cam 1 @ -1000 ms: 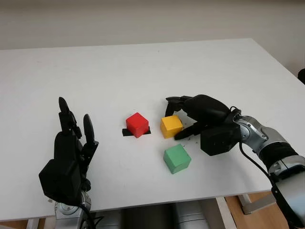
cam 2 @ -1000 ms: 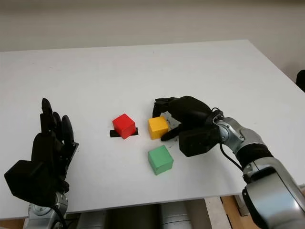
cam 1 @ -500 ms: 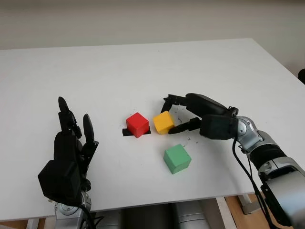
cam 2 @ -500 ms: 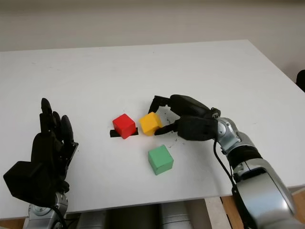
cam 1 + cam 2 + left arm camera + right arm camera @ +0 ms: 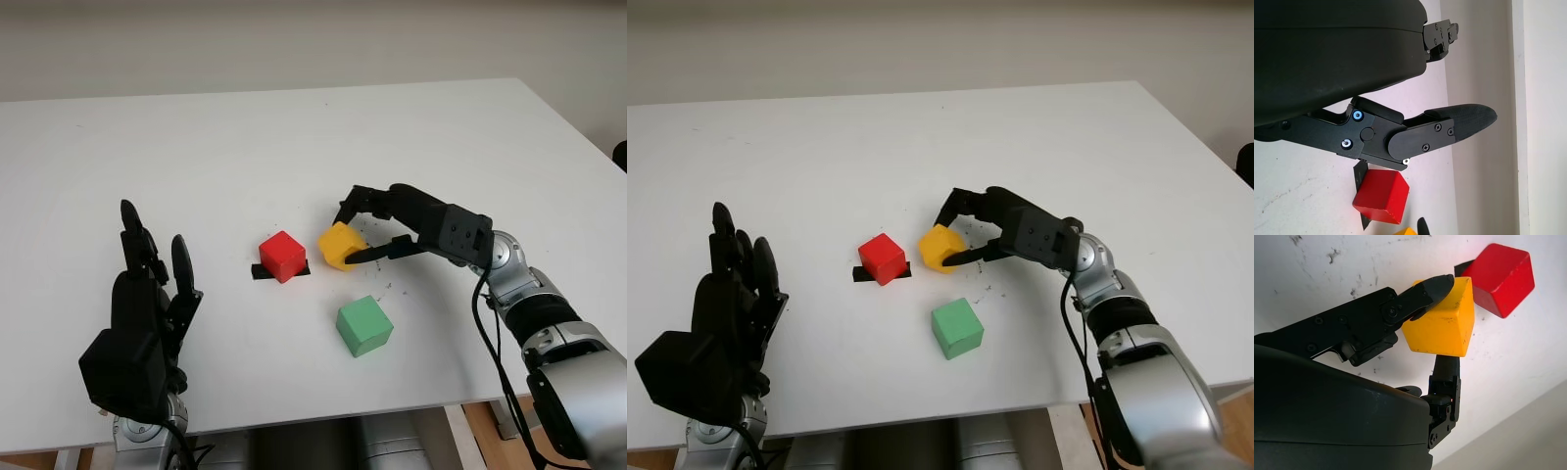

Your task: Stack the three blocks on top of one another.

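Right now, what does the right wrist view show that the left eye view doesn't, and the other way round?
Right wrist view alone: the contact up close, the right hand's fingers pinching opposite sides of the yellow cube-shaped block.

Left eye view alone: the green cube-shaped block near the table's front edge, and the open left hand at the front left.

Both: the yellow block in the right hand, beside the red cube-shaped block on its black marker.

Yellow block (image 5: pixel 339 245) now lifted, tilted

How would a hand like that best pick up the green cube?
Probably from above, pinching two opposite flat side faces of the green cube. It sits flat on the white table with open space around it; the right hand grips the yellow cube across opposite faces likewise.
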`<state>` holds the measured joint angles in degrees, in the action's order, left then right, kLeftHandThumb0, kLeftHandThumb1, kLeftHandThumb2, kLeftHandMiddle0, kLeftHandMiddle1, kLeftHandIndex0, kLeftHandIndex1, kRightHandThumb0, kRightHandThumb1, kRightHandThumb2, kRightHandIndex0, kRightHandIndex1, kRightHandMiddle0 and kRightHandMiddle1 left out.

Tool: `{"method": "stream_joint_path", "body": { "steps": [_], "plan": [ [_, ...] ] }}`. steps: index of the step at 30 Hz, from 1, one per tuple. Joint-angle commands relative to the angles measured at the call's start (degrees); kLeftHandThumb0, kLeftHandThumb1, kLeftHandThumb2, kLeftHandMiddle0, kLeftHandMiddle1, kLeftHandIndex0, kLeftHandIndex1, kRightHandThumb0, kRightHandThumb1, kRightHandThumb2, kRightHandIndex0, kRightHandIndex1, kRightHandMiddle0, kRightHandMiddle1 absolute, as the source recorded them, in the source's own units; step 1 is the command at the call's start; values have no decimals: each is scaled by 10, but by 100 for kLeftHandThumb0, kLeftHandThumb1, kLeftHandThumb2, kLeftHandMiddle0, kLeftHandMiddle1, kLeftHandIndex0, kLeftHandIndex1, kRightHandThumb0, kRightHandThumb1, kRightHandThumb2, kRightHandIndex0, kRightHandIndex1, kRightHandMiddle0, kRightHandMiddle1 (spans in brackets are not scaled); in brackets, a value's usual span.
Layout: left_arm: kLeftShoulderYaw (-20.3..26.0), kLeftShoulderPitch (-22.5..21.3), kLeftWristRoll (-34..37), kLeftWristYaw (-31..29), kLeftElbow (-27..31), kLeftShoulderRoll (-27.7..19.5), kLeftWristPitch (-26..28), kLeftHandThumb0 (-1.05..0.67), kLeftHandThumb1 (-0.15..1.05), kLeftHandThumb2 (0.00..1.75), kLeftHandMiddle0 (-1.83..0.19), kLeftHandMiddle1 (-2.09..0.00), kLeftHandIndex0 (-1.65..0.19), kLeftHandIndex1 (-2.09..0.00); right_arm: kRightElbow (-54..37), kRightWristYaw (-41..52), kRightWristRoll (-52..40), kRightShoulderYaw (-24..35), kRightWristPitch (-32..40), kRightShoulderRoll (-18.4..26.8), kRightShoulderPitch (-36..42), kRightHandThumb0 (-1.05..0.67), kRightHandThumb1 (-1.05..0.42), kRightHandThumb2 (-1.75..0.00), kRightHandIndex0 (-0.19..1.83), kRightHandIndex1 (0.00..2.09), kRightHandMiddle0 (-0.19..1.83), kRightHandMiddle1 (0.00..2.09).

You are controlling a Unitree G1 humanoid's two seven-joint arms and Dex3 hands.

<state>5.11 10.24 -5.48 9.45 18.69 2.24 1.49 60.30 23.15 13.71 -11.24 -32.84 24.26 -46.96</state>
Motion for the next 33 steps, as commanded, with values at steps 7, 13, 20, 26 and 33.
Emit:
{"method": "stream_joint_path", "body": {
  "steps": [7, 13, 20, 26, 33],
  "plan": [
    [0, 4, 2, -3, 1, 0, -1, -70, 105, 64, 17, -5, 18, -5, -19, -5, -12, 19, 0, 0, -52, -45, -96, -5, 28, 5, 35, 151],
    [-1, 3, -1, 0, 0, 0, 0, -70, 105, 65, 18, -5, 18, -5, -46, 10, -36, 33, 0, -15, -76, -45, -96, -5, 30, 6, 36, 151],
    [-1, 4, -2, 3, 0, 1, -4, -70, 105, 65, 17, -6, 18, -5, -75, 37, -84, 55, 61, -54, -97, -46, -96, -5, 31, 6, 36, 155],
    [-1, 8, -4, 6, 5, 4, 0, -71, 105, 65, 17, -6, 18, -5, -78, 68, -114, 63, 106, -88, -97, -44, -95, -5, 27, 4, 35, 157],
    [0, 10, 0, 1, 10, 2, 1, -70, 105, 66, 18, -5, 19, -5, -59, 112, -134, 66, 146, -117, -93, -50, -95, -5, 23, 3, 37, 159]
  ]
}}
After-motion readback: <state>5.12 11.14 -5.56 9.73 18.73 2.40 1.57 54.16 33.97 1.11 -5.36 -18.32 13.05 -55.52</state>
